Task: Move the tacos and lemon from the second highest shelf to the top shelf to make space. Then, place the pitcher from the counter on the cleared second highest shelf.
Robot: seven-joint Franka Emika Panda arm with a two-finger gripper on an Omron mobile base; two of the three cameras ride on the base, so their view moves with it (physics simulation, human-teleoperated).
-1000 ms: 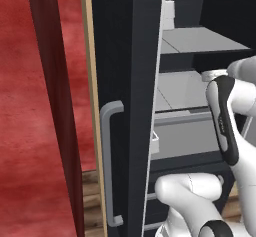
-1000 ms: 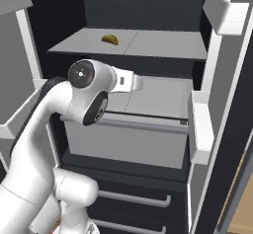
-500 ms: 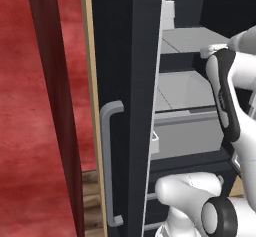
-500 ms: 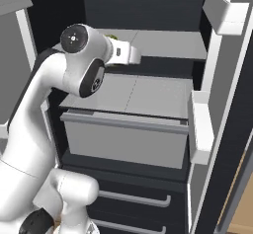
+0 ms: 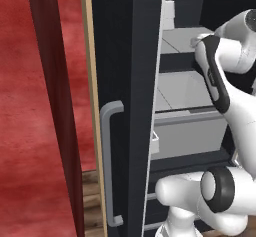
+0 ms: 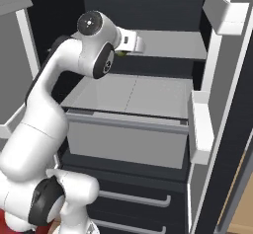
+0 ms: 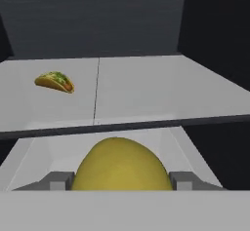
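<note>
Claw (image 7: 118, 186) is clamped on the lemon (image 7: 120, 165), one fingertip (image 7: 57, 181) either side of it, held level with the front edge of the top shelf (image 7: 161, 93). Lemon isn't over the panel yet; it sits just in front of the thin front edge, slightly below it in the hand view. Taco (image 7: 54, 82) is already on the top shelf, left of centre, well clear of the lemon. Second highest shelf (image 6: 133, 95) below looks bare.

Risks from here, as I judge them:
- Lemon or fingers could clip the top shelf's front edge if the hand pushes in without rising first. Little margin visible.
- It's round, so if released with any tilt or forward speed it could roll on the flat panel, toward the taco or back off the front edge.
- Grip is on a curved surface; a knock against the edge could squeeze it out.

Pitcher not visible here.
</note>
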